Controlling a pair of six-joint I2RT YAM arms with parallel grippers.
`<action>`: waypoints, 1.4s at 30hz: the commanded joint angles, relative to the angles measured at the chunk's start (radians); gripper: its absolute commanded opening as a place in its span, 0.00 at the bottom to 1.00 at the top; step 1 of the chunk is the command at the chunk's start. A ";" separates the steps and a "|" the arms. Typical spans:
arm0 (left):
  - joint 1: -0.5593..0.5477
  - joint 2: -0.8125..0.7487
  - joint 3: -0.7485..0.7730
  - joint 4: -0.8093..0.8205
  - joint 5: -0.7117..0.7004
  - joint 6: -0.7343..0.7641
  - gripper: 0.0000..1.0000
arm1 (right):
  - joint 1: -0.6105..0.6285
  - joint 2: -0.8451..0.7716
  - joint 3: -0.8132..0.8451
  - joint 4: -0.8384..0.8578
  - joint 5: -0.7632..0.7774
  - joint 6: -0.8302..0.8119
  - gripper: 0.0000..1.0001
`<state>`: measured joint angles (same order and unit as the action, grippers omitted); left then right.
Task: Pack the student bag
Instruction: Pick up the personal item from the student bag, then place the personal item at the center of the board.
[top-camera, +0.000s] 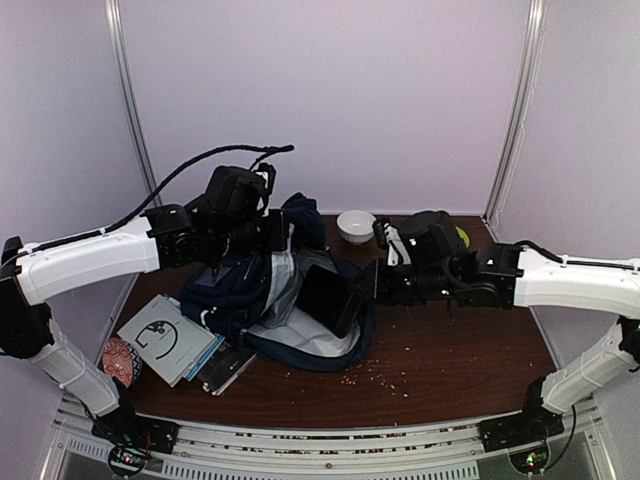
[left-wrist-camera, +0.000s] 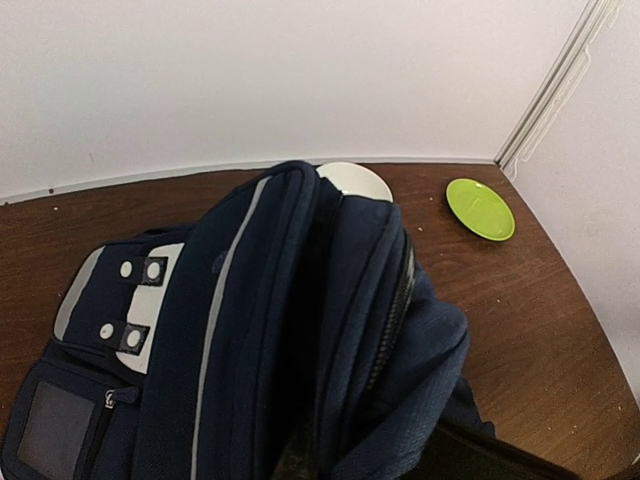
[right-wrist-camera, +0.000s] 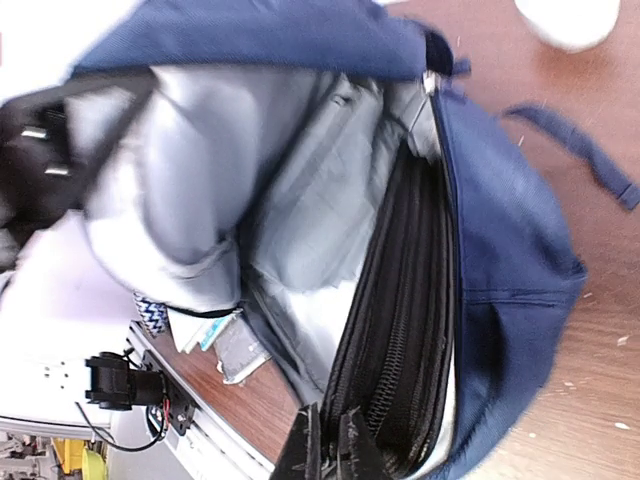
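Note:
The navy student bag lies open in the middle of the table, its grey lining showing. My left gripper is at the bag's raised top edge and holds the fabric up. In the left wrist view the bag fills about half the frame and hides the fingers. My right gripper is shut on the edge of a black zippered case. The case sits partly inside the bag's mouth, and the right gripper is at its right end.
A white bowl stands at the back, and a green plate is at the back right. Books lie at the front left by the bag. A red patterned item sits at the table's left edge. Crumbs dot the front.

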<state>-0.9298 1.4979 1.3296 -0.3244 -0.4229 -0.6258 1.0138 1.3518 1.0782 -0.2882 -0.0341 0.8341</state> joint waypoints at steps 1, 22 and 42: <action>0.032 -0.005 0.043 0.129 -0.044 0.018 0.00 | -0.007 -0.131 0.089 -0.124 0.160 -0.073 0.00; 0.236 -0.174 0.092 0.148 0.371 -0.203 0.00 | -0.054 -0.556 -0.238 -0.193 0.605 -0.035 0.00; 0.236 -0.105 0.018 0.138 0.403 -0.171 0.00 | -0.228 -0.365 -0.578 0.198 0.321 0.104 0.00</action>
<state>-0.6968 1.4097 1.3457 -0.3641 -0.0212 -0.8181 0.7853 1.0470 0.5022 -0.1410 0.3248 0.9230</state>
